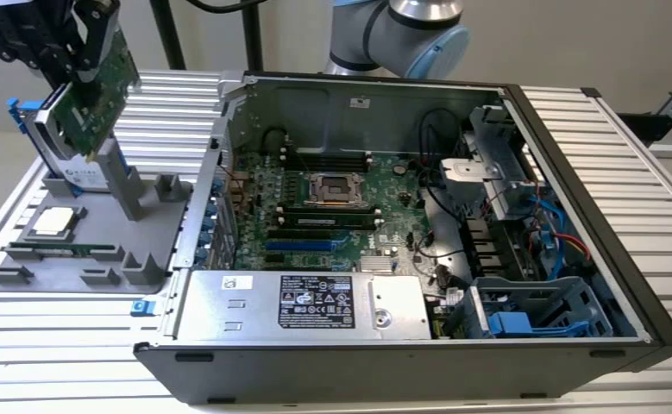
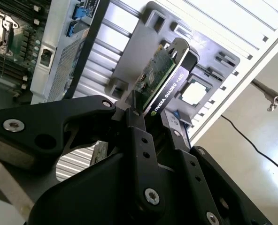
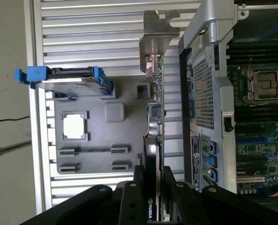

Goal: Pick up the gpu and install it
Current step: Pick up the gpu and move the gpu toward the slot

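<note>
Gripper (image 1: 79, 62) clamped on gpu (image 1: 97, 108), upper left of exterior view, over gray tray (image 1: 53, 274) beside open computer case (image 1: 624, 259).

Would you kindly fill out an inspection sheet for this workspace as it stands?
Surface: slatted aluminium table, carrying the open computer case and grey parts holder.
Job's things: gpu tilted over the holder, outside the case.
Clutter: blue-framed hard drive and processor chip on the holder.
Grippers: hand shut on the gpu.
Cables: red and blue wires inside the case; black cable on the floor.
Surroundings: arm's base behind the case.
</note>
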You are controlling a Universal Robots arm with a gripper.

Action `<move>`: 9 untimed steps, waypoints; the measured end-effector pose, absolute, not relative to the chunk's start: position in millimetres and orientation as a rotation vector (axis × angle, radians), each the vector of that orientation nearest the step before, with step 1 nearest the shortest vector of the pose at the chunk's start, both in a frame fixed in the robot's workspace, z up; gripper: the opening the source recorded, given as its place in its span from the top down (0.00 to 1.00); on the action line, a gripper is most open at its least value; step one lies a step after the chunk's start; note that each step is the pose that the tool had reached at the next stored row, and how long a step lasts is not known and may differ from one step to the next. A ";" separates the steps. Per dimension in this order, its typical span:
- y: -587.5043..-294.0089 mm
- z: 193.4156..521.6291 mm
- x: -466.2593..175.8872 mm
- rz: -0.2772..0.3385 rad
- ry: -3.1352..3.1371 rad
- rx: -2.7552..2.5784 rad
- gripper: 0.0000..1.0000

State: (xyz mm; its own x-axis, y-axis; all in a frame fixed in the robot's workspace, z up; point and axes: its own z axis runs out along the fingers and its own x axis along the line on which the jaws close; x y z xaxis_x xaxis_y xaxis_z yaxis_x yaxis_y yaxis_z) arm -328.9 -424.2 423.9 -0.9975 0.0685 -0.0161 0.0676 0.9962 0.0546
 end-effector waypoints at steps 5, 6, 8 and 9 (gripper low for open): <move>-424.2 427.3 -328.9 0.084 3.121 0.106 1.00; -424.2 428.0 -328.9 0.084 3.121 0.106 1.00; -424.2 429.2 -328.9 0.084 3.121 0.106 1.00; -424.2 429.7 -328.9 0.084 3.121 0.106 1.00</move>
